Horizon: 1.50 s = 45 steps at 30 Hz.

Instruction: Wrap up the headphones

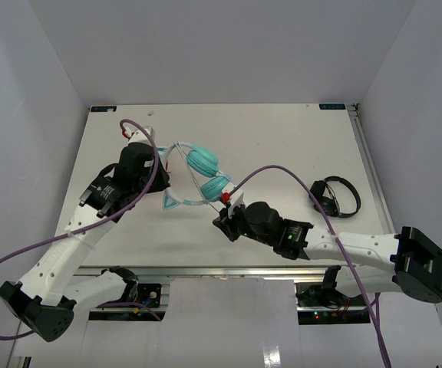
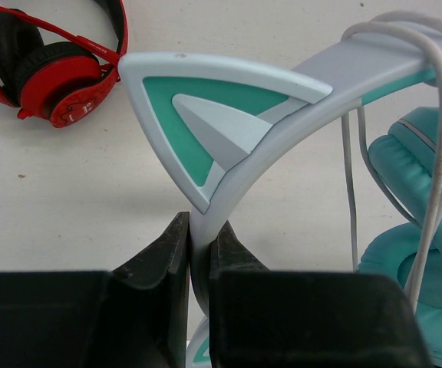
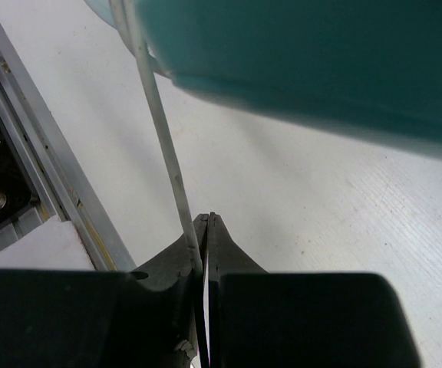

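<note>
Left wrist view has the left tool clamping the headphones, cord already looped over them a few times; right wrist view has the right tool pinching the length seemingly left to wind.

Crowding at the centre of the table: my left gripper is clamping the headphones by the band and my right gripper is pinching the white cord, which is running straight across the gap between my arms. Red headphones are lying near, beyond my left fingers; black headphones are flanking my right arm. Bare surface is stretching along the far edge, giving passing room.
</note>
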Tool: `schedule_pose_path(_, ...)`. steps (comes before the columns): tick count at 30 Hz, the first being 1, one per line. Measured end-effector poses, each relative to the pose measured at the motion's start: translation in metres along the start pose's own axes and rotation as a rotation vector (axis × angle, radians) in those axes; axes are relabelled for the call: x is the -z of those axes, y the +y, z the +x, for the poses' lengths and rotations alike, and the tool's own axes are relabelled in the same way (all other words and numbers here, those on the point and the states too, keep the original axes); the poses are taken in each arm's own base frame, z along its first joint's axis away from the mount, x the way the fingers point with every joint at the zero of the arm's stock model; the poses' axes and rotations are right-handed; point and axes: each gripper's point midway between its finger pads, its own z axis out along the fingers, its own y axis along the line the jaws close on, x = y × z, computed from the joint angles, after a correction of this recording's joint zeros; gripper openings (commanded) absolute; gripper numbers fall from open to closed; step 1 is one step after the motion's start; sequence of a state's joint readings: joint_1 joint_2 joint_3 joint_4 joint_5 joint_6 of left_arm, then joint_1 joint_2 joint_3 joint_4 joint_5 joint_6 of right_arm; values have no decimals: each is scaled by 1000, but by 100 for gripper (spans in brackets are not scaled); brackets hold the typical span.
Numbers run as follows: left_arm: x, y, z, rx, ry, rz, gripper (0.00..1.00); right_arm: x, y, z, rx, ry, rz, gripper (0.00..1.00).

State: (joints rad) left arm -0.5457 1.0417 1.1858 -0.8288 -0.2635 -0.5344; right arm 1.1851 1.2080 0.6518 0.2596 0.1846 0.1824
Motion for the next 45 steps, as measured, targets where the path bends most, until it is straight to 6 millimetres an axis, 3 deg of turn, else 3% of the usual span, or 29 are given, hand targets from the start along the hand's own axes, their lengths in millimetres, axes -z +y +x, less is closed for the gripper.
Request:
schedule_pose_path(14, 11, 5, -3, 46, -39, -4, 0, 1, -2, -8, -23, -43, 18, 18)
schedule_pose_path(20, 18, 7, -10, 72, -76, -3, 0, 0, -3, -10, -34, -54, 23, 8)
schedule_pose_path(23, 21, 8, -16, 95, -105, -5, 0, 0, -5, 1, -38, -27, 34, 8)
schedule_pose_path(25, 23, 8, -20, 106, -126, -3, 0, 1, -7, 11, -41, -2, 40, 15)
schedule_pose_path(30, 28, 9, -27, 121, -163, -5, 0, 0, -8, 18, -50, 22, 46, 8)
schedule_pose_path(45, 33, 6, -20, 108, -150, 38, 0, -17, -28, 50, -37, 90, 99, 11)
